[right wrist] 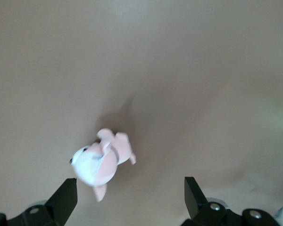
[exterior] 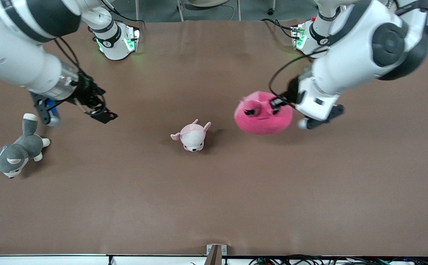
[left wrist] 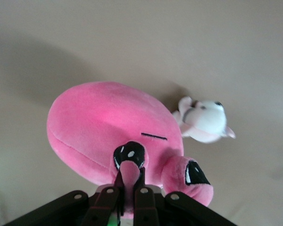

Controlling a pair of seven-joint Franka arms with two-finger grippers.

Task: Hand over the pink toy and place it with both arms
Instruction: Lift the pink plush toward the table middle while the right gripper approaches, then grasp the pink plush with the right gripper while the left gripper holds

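The pink toy, a rounded hot-pink plush with black eyes, hangs high above the brown table toward the left arm's end. My left gripper is shut on a fold of plush by one of its eyes. In the left wrist view the fingers pinch that pink fold, and the toy's body fills the middle. My right gripper is open and empty, up over the table toward the right arm's end. Its spread fingers show in the right wrist view with nothing between them.
A small pale pink-and-white plush animal lies on the table between the arms; it also shows in the left wrist view and the right wrist view. A grey-and-white plush lies at the right arm's end.
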